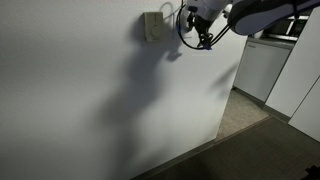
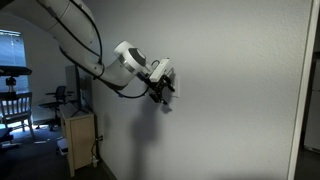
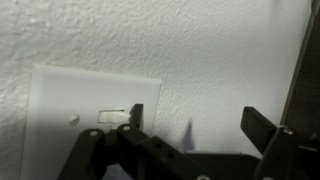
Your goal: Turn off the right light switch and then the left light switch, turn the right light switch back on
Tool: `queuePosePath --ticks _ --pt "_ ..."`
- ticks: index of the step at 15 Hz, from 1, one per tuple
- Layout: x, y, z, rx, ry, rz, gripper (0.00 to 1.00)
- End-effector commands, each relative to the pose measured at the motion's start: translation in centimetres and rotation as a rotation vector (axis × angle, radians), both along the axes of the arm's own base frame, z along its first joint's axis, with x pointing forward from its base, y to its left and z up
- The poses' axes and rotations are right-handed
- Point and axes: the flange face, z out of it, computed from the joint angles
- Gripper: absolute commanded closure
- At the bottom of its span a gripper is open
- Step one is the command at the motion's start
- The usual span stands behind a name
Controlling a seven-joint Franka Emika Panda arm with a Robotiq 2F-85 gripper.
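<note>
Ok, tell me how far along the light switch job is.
Done: nothing confirmable; switch positions are unreadable. In hand: the open gripper is at the wall plate, one fingertip beside a toggle, which one I cannot tell. Left: cannot rule out any of the three flips.

In the wrist view the wall (image 3: pixel 200 50) is showing off-white with a fine stippled grain, the wall plate (image 3: pixel 70 95) is looking a smoother, brighter white, and the gripper (image 3: pixel 195 122) is showing matte black fingers (image 3: pixel 135 115). In an exterior view the arm (image 2: pixel 128 60) is appearing glossy white with black cables (image 2: pixel 85 35) looping off it. In an exterior view a soft grey shadow (image 1: pixel 130 100) is lying across the plain wall, a cabinet (image 1: pixel 258 65) is showing white, and the floor (image 1: pixel 245 115) is looking dull grey-brown.
</note>
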Motion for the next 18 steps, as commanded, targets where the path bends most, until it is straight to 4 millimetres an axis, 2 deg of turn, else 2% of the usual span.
queuePosePath --ticks 1,4,5,18 --pt "-0.1 -0.8 2.6 -0.039 -0.052 0.044 0.00" --pt "-0.3 -1.0 3.8 -0.063 -0.065 0.053 0.00" --pt "-0.4 -1.1 4.8 -0.073 -0.085 0.060 0.00" --pt "-0.8 -1.3 5.0 -0.089 -0.065 0.045 0.00"
